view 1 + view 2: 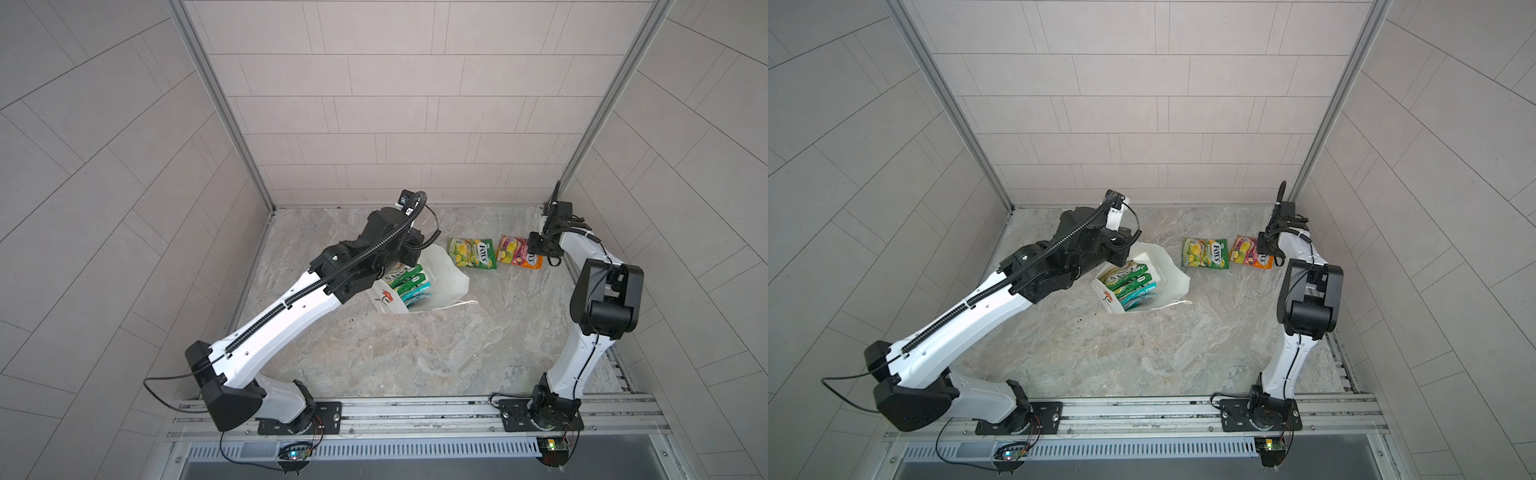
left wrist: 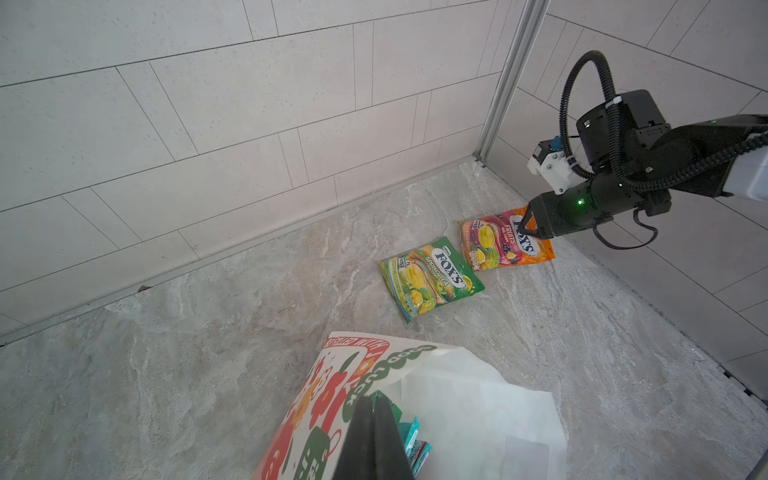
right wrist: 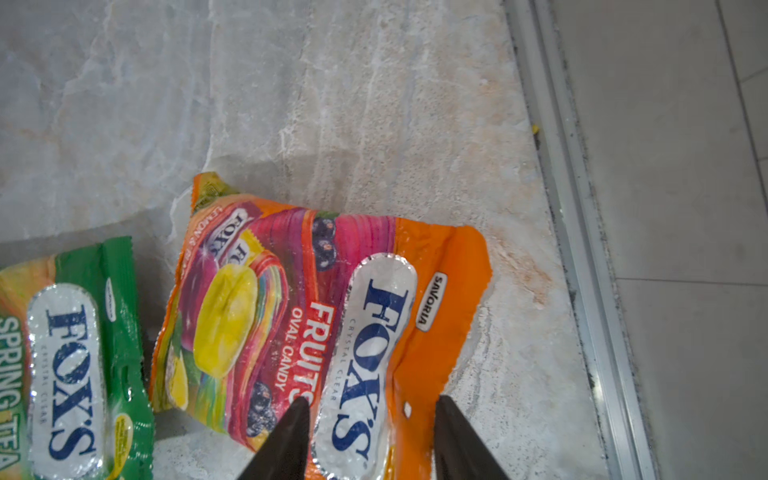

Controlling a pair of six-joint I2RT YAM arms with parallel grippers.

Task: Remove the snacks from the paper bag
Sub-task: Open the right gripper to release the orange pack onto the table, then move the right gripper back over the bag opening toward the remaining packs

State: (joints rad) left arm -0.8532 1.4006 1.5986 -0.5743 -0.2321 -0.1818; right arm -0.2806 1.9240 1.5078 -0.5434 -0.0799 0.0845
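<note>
My right claw (image 3: 372, 400), spread, straddles the glossy orange-pink candy packet (image 3: 270, 299) near the far right corner of the worktop (image 1: 415, 353); best lift straight up, clear. Left claw (image 2: 374, 405), pressed together, sits at the rim of the tall white paper bag (image 2: 457, 399), mid-worktop.

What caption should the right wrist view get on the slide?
Right end effector, jaws open, over the orange-pink FOX'S packet lying on the marble table beside a green packet.

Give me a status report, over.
Left gripper shut on paper bag. Right gripper open above orange packet. Green packet out too, other snacks in bag. Nothing blocking.
</note>
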